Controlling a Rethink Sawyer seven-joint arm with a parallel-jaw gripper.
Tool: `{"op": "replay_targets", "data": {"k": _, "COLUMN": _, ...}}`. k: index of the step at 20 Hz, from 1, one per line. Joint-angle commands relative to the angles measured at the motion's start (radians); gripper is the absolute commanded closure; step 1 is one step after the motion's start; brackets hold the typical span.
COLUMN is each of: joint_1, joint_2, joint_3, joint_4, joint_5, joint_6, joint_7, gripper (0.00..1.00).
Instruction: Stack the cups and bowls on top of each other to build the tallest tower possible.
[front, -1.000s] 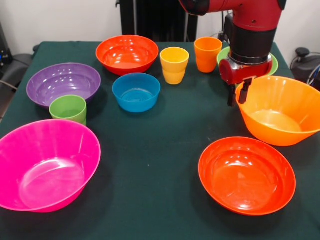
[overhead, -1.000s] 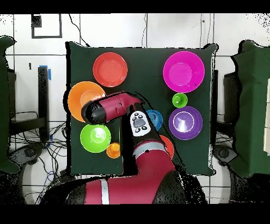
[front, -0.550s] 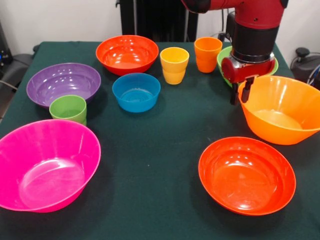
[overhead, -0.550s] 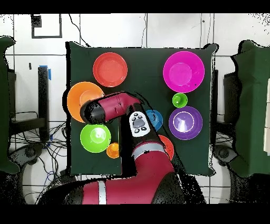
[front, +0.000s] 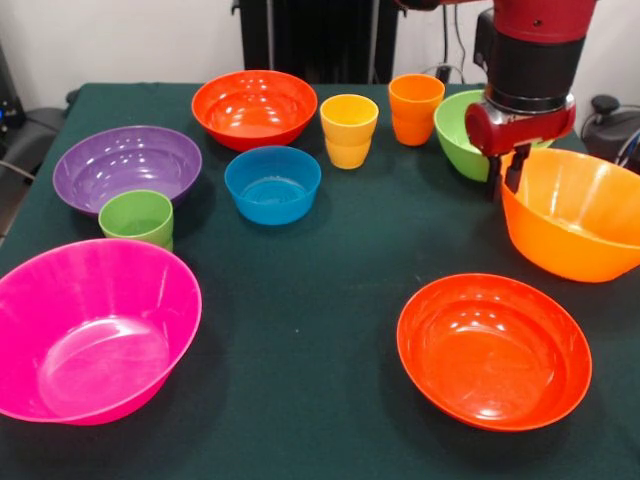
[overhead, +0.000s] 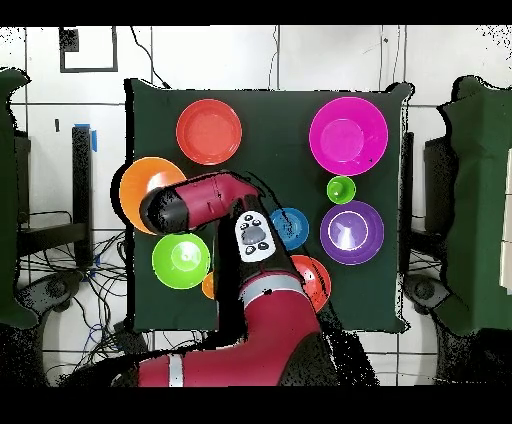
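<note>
My gripper (front: 504, 176) is shut on the near-left rim of the large light orange bowl (front: 580, 220), one finger inside the wall and one outside. The bowl tilts at the table's right side; in the overhead view the arm covers part of this bowl (overhead: 140, 185). Just behind the gripper sits the lime green bowl (front: 458, 130). The orange cup (front: 415, 108) and yellow cup (front: 349, 130) stand upright at the back. Left of them are a red-orange bowl (front: 254, 107), the blue bowl (front: 272, 183), the purple bowl (front: 126, 165) and the green cup (front: 137, 217).
The large pink bowl (front: 90, 330) fills the near left corner. A second red-orange bowl (front: 493, 350) lies near right, just in front of the held bowl. The dark green cloth (front: 320, 300) covers the table. Nothing is stacked on anything.
The gripper has moved right and slightly up in the front view, taking the light orange bowl with it. More of the lime green bowl now shows.
</note>
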Motion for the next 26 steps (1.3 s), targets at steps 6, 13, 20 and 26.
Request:
{"op": "replay_targets", "data": {"k": 6, "joint_1": 0.013, "joint_2": 0.008, "joint_3": 0.012, "joint_4": 0.048, "joint_5": 0.072, "joint_6": 0.151, "joint_7": 0.087, "gripper": 1.0}}
{"op": "replay_targets", "data": {"k": 13, "joint_1": 0.007, "joint_2": 0.0, "joint_3": 0.02, "joint_4": 0.059, "joint_5": 0.093, "joint_6": 0.17, "joint_7": 0.062, "gripper": 1.0}}
{"op": "replay_targets", "data": {"k": 20, "joint_1": 0.006, "joint_2": -0.022, "joint_3": 0.013, "joint_4": 0.052, "joint_5": 0.095, "joint_6": 0.23, "joint_7": 0.033, "gripper": 1.0}}
{"op": "replay_targets", "data": {"k": 26, "joint_1": -0.018, "joint_2": -0.044, "joint_3": 0.03, "joint_4": 0.085, "joint_5": 0.101, "joint_6": 0.222, "joint_7": 0.02, "gripper": 1.0}}
